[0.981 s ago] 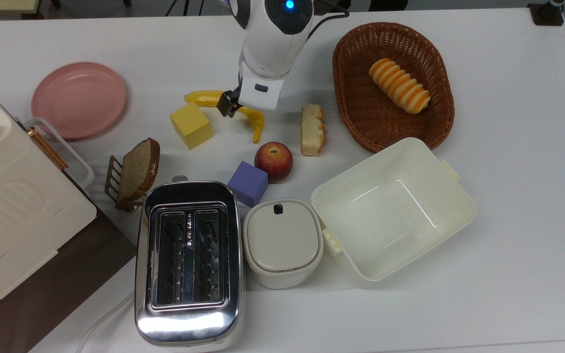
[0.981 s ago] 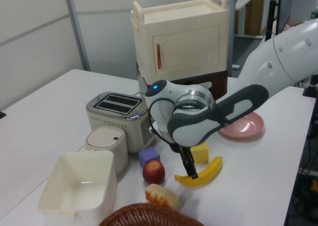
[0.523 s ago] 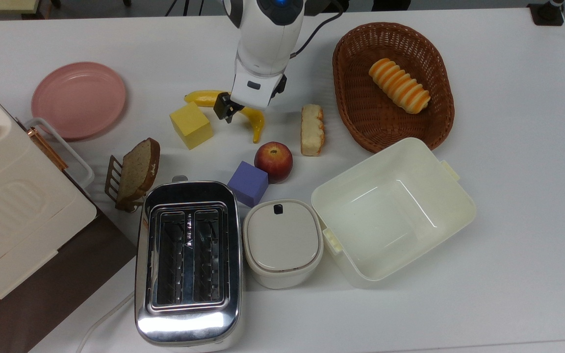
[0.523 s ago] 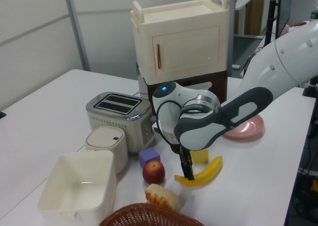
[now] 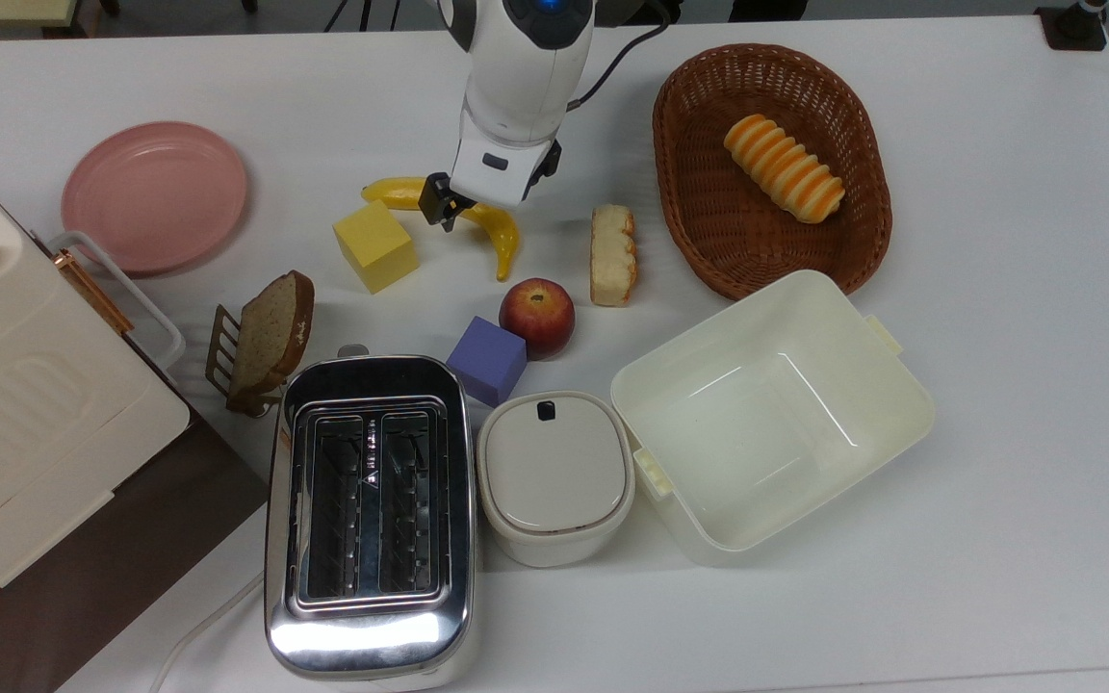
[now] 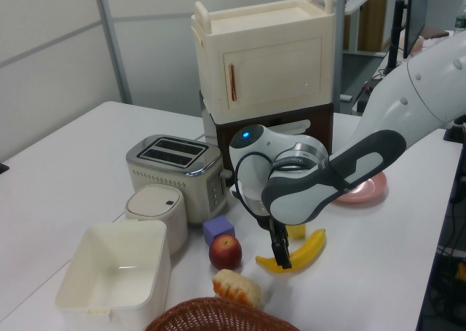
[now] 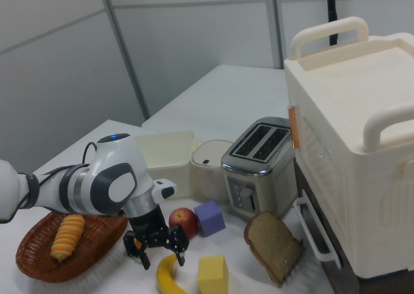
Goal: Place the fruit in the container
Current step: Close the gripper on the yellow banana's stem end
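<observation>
The fruit, a long curved yellow banana [image 5: 502,236], lies on the white table between a yellow cube [image 5: 374,245] and a bread piece [image 5: 612,253]. My gripper [image 5: 442,204] hangs right over the banana's middle, open, with a dark finger on each side of it. In the right view the gripper [image 7: 162,255] is spread above the banana [image 7: 169,276]; the left view has the gripper [image 6: 281,255] down at the banana [image 6: 307,248]. The container, a cream-white rectangular tub [image 5: 766,423], stands empty toward the top view's lower right, also seen as the tub [image 6: 109,273] and the tub [image 7: 165,148].
A red apple [image 5: 536,316] and a purple cube [image 5: 487,360] lie between banana and tub. A lidded white pot [image 5: 554,476] and a toaster [image 5: 369,515] stand beside the tub. A wicker basket [image 5: 709,221] with a pastry, a pink plate [image 5: 155,195] and sliced bread [image 5: 270,332] lie around.
The wrist has turned and shifted slightly toward the top view's upper left, settling the fingers over the banana. The banana and everything else have stayed put.
</observation>
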`<state>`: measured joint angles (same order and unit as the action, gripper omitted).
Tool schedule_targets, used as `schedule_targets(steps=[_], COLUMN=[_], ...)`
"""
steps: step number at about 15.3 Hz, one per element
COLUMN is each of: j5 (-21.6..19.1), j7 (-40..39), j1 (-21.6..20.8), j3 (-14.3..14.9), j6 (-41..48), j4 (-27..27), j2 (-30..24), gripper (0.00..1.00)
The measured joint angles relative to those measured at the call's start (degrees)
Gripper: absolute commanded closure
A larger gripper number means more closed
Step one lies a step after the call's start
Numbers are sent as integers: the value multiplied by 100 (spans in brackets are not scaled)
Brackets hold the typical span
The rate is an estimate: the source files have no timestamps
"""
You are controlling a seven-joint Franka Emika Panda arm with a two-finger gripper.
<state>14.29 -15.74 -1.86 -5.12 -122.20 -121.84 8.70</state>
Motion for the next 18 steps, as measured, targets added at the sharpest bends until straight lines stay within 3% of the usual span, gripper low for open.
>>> schedule_targets(steps=[4, 5, 6, 8, 9, 11, 18], j5=[0, 0, 0, 0, 0, 0, -1], j7=[10, 11, 12, 13, 13, 22, 56], j1=[0, 0, 0, 0, 0, 0, 0], j3=[0, 0, 0, 0, -1, -2, -5], j6=[0, 0, 0, 0, 0, -1, -7], j4=[-62, -71, -74, -75, -75, -75, -73], j2=[36, 63, 89, 130, 145, 156, 154], gripper=[1, 6, 26, 80, 88, 93, 95])
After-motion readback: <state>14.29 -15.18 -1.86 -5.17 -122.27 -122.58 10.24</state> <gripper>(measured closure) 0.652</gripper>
